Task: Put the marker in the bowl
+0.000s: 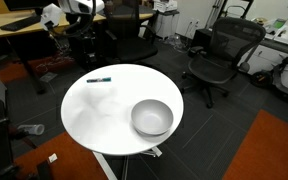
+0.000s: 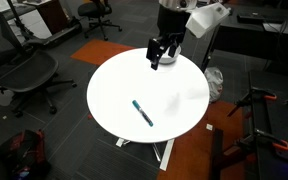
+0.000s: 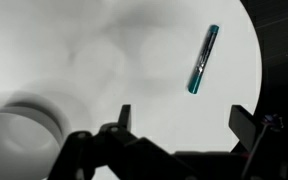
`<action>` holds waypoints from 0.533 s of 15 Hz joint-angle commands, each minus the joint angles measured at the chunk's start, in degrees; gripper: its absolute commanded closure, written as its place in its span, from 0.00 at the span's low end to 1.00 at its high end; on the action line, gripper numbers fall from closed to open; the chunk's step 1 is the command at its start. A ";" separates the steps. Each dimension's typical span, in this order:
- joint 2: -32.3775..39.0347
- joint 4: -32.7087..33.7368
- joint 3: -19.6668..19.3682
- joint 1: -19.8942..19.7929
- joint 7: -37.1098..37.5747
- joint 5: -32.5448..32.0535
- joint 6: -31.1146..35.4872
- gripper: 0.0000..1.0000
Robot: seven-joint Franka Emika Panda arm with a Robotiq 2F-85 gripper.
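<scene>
The marker (image 3: 203, 60), a short dark pen with a teal part, lies flat on the round white table (image 1: 94, 110). It shows in both exterior views (image 1: 100, 79) (image 2: 142, 112). The light grey bowl (image 1: 152, 118) stands upright and empty on the table, well apart from the marker; the wrist view shows it at the lower left (image 3: 19, 135). I can make it out in the exterior view that shows the gripper. My gripper (image 3: 183, 120) is open and empty, hovering above the table (image 2: 156, 62), between bowl and marker, touching neither.
Black office chairs stand around the table (image 1: 219, 55) (image 2: 24, 70). Desks and equipment fill the back of the room (image 1: 24, 25). An orange carpet patch (image 1: 274, 150) lies beside the table. The table's edge curves close to the marker (image 3: 252, 60).
</scene>
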 commanded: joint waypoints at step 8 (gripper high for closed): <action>5.95 3.52 0.04 2.10 -1.40 4.21 0.71 0.00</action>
